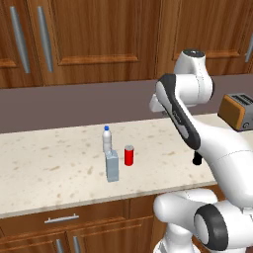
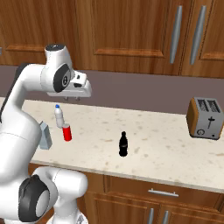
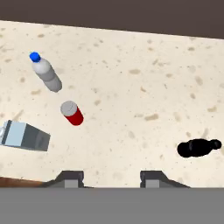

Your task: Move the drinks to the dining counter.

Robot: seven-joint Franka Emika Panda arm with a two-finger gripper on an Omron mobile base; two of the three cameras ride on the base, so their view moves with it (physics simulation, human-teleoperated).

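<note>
Three drinks stand close together on a speckled stone counter (image 1: 49, 168) with wooden drawers. They are a clear water bottle (image 1: 106, 139) (image 2: 58, 116) (image 3: 46, 73) with a blue cap, a short red can (image 1: 129, 155) (image 2: 67, 132) (image 3: 72, 113), and a pale blue-grey carton (image 1: 112, 166) (image 2: 45, 135) (image 3: 25, 135). My gripper (image 2: 72, 99) (image 3: 112, 177) hangs high above the counter, to the right of the drinks, pointing down. Its fingers are apart with nothing between them. The dining counter is out of view.
A small black bottle (image 2: 123, 144) (image 3: 199, 148) stands alone on the counter right of the can. A toaster (image 1: 238, 111) (image 2: 204, 118) sits at the far right. Wooden wall cabinets (image 2: 131, 30) hang above a dark backsplash behind the counter.
</note>
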